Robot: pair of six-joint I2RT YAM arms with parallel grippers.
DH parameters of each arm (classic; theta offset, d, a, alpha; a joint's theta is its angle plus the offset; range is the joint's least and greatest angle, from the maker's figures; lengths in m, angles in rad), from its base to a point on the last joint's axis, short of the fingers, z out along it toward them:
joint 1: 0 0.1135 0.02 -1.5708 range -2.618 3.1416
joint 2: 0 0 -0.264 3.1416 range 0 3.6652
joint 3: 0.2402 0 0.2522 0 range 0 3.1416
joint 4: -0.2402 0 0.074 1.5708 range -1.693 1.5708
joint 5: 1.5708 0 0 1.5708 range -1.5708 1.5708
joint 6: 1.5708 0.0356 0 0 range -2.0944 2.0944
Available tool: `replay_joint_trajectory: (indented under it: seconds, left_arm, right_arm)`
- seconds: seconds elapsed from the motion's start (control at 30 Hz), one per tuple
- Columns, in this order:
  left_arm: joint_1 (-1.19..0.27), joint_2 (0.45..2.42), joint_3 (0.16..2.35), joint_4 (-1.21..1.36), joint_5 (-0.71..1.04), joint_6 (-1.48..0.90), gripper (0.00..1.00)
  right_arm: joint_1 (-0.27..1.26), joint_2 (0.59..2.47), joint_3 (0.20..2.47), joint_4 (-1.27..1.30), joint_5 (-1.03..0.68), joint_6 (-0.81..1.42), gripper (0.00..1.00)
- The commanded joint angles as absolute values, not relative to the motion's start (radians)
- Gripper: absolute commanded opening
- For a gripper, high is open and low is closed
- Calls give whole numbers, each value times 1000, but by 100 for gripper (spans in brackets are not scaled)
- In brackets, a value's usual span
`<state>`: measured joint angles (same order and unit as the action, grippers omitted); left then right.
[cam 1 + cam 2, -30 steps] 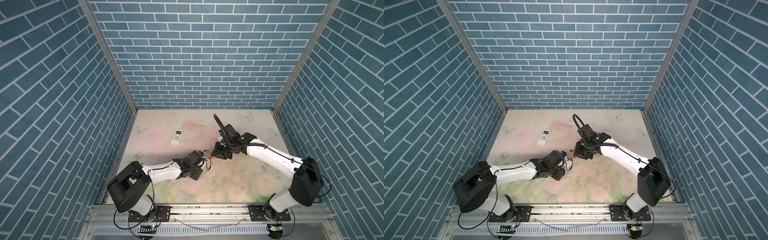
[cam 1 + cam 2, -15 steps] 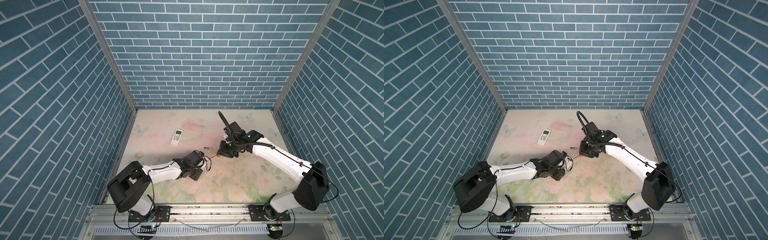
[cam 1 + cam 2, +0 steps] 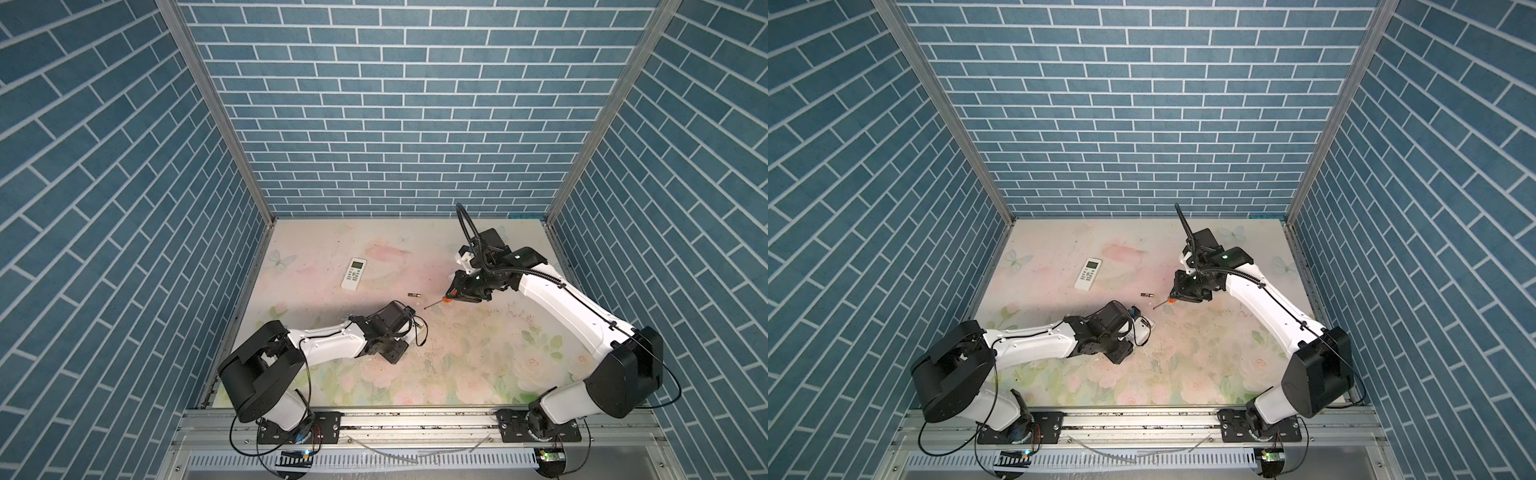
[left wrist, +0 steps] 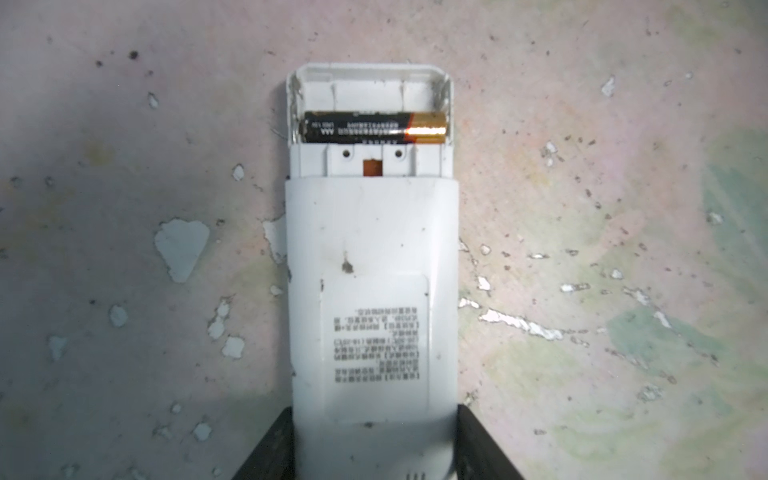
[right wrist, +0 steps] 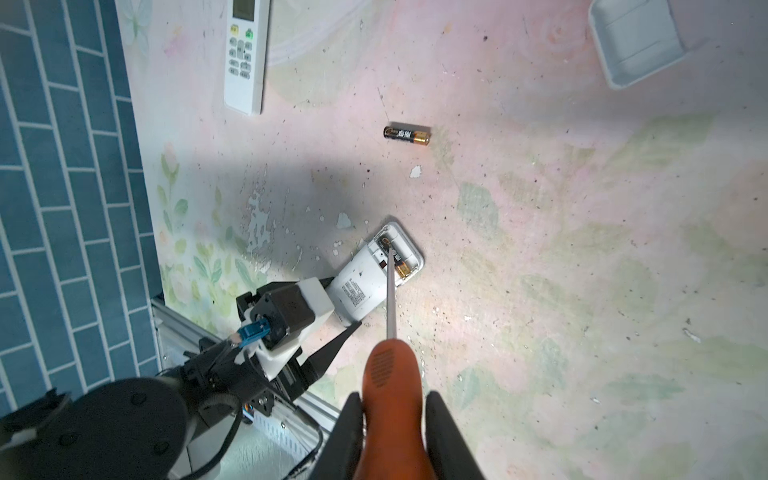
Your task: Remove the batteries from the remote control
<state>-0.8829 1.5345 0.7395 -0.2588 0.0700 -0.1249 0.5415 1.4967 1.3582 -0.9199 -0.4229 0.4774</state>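
Observation:
A white remote control (image 4: 372, 257) lies back up, held at its near end by my left gripper (image 4: 374, 440), which is shut on it. Its battery bay is open, and one black battery with a gold end (image 4: 374, 129) sits in the slot nearer the body; the outer slot is empty. In both top views a second battery (image 3: 414, 295) (image 3: 1147, 295) lies loose on the table beyond the held remote (image 3: 1144, 324). To its right, my right gripper (image 5: 392, 419) (image 3: 455, 293) is shut on an orange-handled screwdriver (image 5: 388, 374). The screwdriver tip hangs clear of the remote.
Another white remote (image 3: 354, 273) lies face up at the back left, near the left wall. In the right wrist view a shallow white plastic cover (image 5: 636, 37) lies on the floral table. Blue brick walls close in three sides.
My right gripper has drawn back to the right with the screwdriver, away from the held remote. A loose battery still lies on the table. The left arm has not moved.

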Motion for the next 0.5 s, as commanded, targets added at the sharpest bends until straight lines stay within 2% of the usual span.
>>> replay_joint_trajectory:
  seconds: [0.0,0.17,0.47]
  left_arm:
    - [-896,1547,780,-289,91,-56,38]
    - [-896,1552,826,-323,75,22,35]
    - [-896,1617,899,-386,110,136,27]
  right_arm:
    - [533,1534,1420,-1035,-539,229,0]
    - [507,1539,1385,-1059,-583,63,0]
    - [411,1442,1253,-1052,-556,-113,0]
